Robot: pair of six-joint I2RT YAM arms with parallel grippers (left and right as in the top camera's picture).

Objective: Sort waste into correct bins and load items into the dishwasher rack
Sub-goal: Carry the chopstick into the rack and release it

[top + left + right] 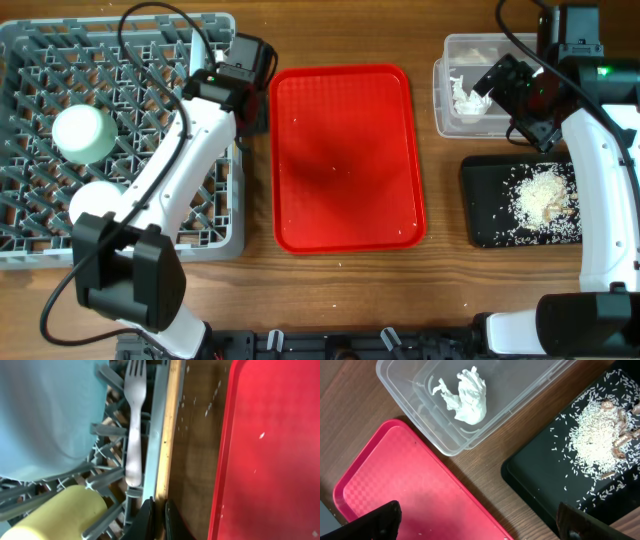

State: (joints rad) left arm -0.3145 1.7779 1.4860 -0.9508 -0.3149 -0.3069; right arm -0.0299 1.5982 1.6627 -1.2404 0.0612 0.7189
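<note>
Only the left wrist view reveals the white plastic fork [134, 425] lying in the large grey plastic lattice rack [30, 60] near a small yellow cup [65, 510]; overhead, the left arm hides both. The left gripper [160, 521] is clenched, holding a thin wooden chopstick, at the rack's rim. The right gripper [479, 522] hangs spread wide; its camera shows the crumpled white tissue [465, 395] inside the clear plastic rectangular tub [410, 400] and whitish rice [592, 435] on the shallow black tray [535, 475].
</note>
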